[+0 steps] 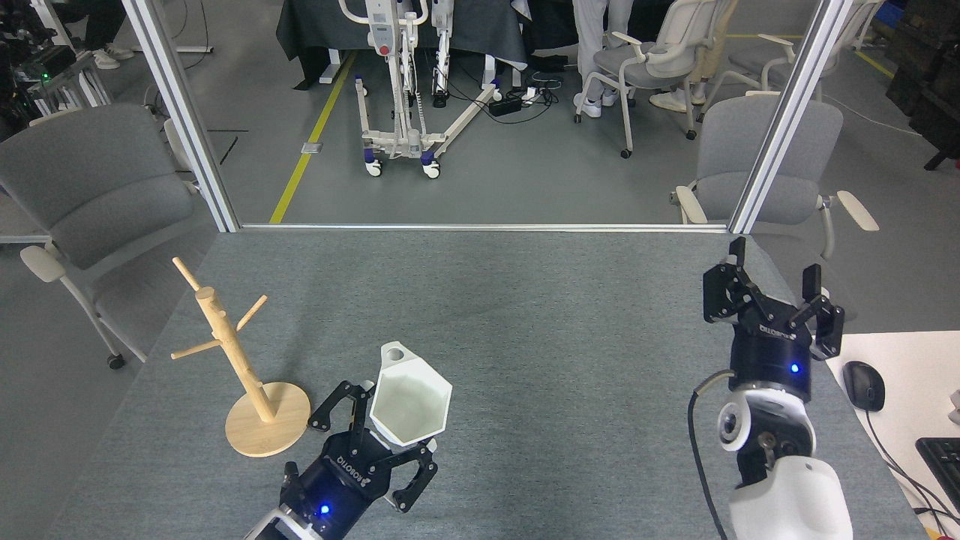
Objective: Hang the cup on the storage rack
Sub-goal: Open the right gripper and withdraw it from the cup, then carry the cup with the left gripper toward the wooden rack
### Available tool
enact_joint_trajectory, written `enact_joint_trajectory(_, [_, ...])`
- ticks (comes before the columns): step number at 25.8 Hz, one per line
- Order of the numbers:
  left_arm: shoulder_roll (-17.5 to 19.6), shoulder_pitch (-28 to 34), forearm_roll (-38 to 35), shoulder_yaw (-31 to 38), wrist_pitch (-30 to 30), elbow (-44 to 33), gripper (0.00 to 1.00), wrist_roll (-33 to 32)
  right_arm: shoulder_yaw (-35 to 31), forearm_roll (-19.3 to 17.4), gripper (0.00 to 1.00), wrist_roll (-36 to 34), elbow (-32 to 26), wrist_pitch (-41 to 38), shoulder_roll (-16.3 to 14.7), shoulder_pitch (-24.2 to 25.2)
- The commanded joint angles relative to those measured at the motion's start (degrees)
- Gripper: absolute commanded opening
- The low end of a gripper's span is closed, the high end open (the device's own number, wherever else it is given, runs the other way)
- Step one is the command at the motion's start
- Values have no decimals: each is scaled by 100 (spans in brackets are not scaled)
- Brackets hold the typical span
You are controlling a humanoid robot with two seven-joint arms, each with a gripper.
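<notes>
White cup (411, 397) gripped in left gripper (375, 435) beside storage rack (247, 375).

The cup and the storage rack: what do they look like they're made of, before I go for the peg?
The cup in the left gripper: white, matte, sharp flat facets with no glare; probably unglazed ceramic or plastic, can't tell which. The storage rack: pale unpainted wood, with a grain-toned post, thin pegs and disc base.

The cup (411, 397) in the left gripper (382, 439) looks matt white; beside it the storage rack (238, 360) is pale smooth wood.
</notes>
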Motion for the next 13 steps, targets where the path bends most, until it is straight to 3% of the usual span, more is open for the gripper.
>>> enact_joint_trajectory(1, [358,465,-3,234,54,-94,0,483,-601,179,98,-263,155,-557,-107,578])
enact_joint_trajectory(8, [411,1353,-12,1060,63,-103,0,1406,-777,1498,99,-263,454,-557,-46,1501])
enact_joint_trajectory(13, [350,1405,5,1860,63,-76,0,1379,-742,1550,99,-281,436,-672,7,1747])
